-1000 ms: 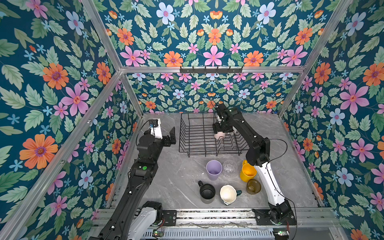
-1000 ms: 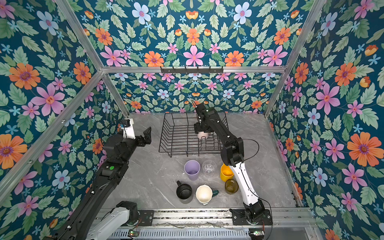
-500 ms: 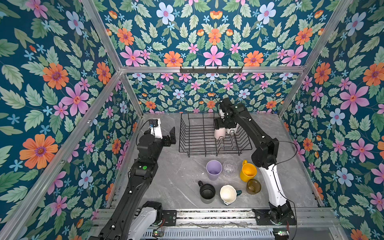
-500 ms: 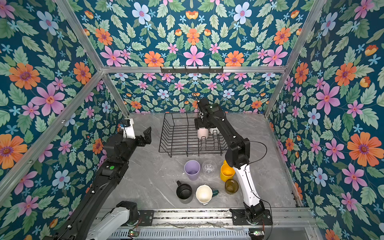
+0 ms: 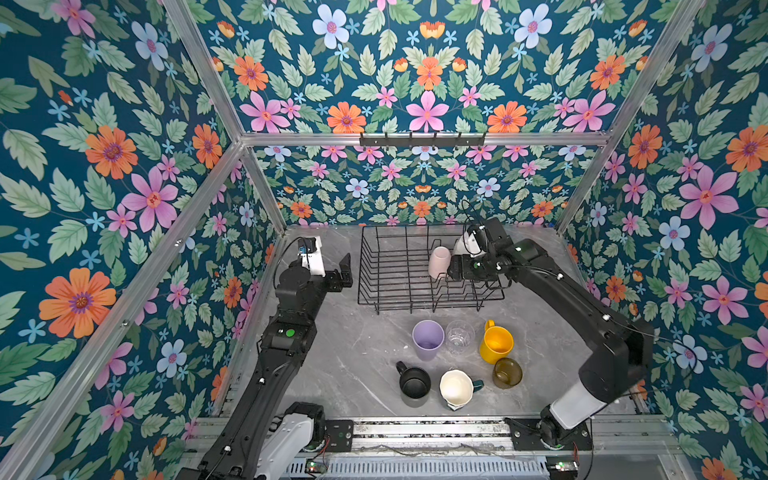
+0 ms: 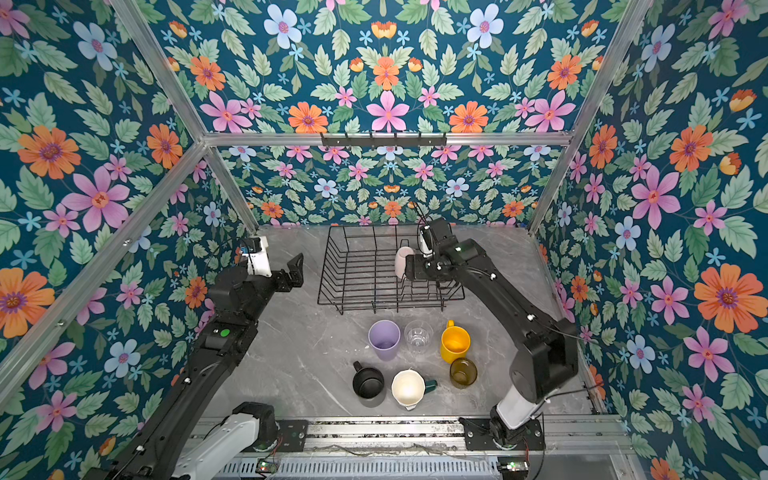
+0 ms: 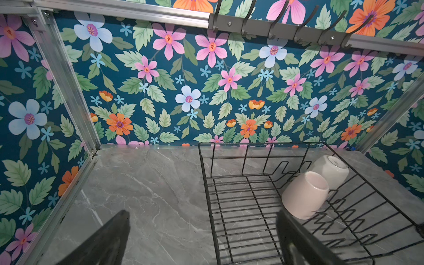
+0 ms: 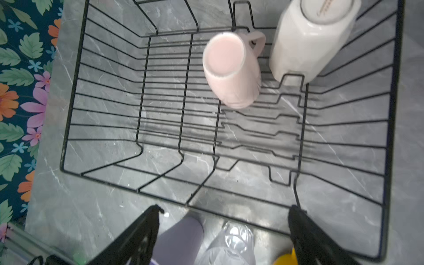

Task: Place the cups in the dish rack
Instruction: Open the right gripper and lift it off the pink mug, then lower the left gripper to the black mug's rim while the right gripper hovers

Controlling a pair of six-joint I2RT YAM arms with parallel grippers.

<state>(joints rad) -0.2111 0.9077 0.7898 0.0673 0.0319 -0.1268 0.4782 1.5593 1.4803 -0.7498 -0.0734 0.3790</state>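
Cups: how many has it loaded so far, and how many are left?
Done: two. The pale pink mug and the white mug sit bottom-up in the dish rack. In hand: nothing; the right pincer is open above the rack, and the left pincer is open beside it. Left: six on the table, the lilac tumbler, clear glass, yellow mug, amber glass, black mug and dark green cream-lined mug.

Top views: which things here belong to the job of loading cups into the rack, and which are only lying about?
Belong to the job:
- dish rack, with the pale pink mug and white mug already inside
- on the table: lilac tumbler, clear glass, yellow mug, amber glass, black mug, dark green cream-lined mug

Only lying about:
- black hook rail, nothing hung on it
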